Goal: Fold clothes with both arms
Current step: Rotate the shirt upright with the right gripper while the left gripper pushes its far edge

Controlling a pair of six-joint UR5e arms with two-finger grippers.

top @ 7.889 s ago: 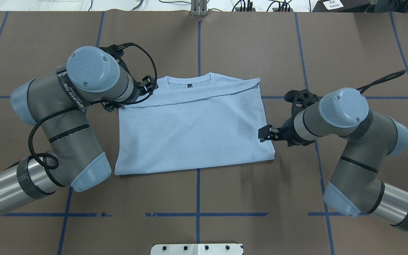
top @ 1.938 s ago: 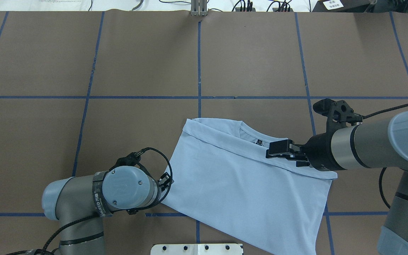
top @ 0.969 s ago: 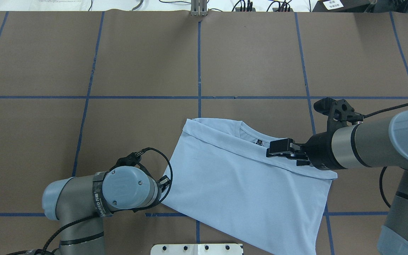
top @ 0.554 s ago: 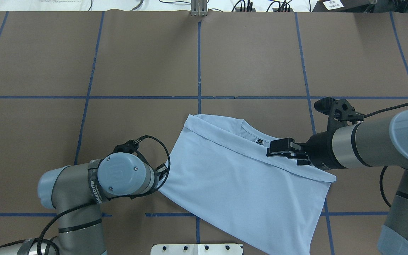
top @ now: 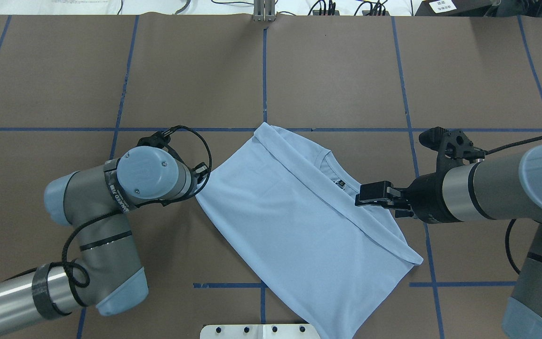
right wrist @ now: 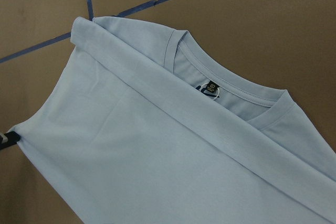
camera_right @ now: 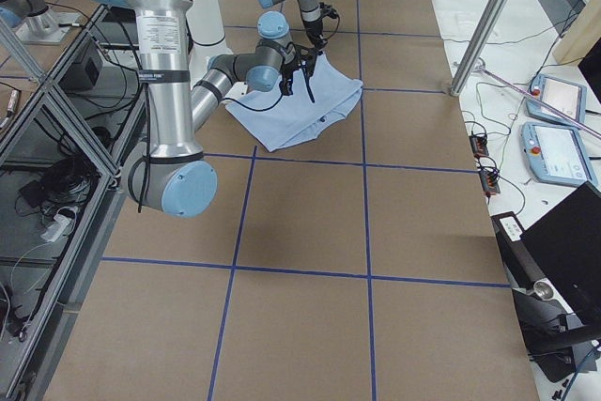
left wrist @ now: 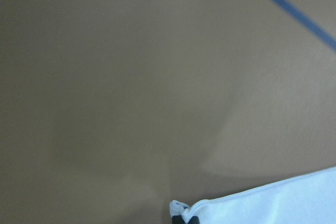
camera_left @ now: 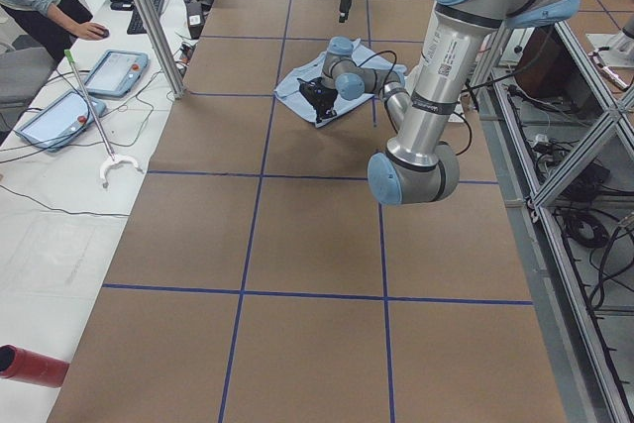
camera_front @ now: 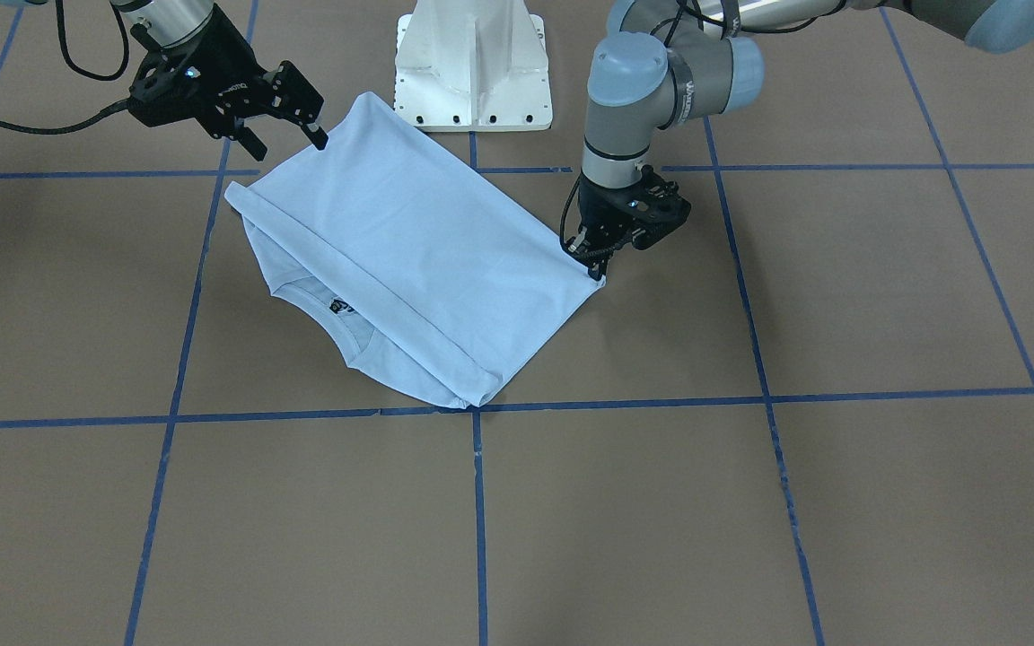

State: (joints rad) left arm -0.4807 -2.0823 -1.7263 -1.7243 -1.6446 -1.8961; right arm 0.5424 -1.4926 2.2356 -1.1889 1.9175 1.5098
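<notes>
One T-shirt (camera_front: 409, 242) corner sits pinched in the left end effector (camera_front: 595, 267), seemingly to drag it round the table (camera_front: 750, 502); the right end effector (top: 360, 199) hovers open above.

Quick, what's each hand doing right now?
Left hand: closed on a corner of the T-shirt.
Right hand: open, holding nothing.
</notes>
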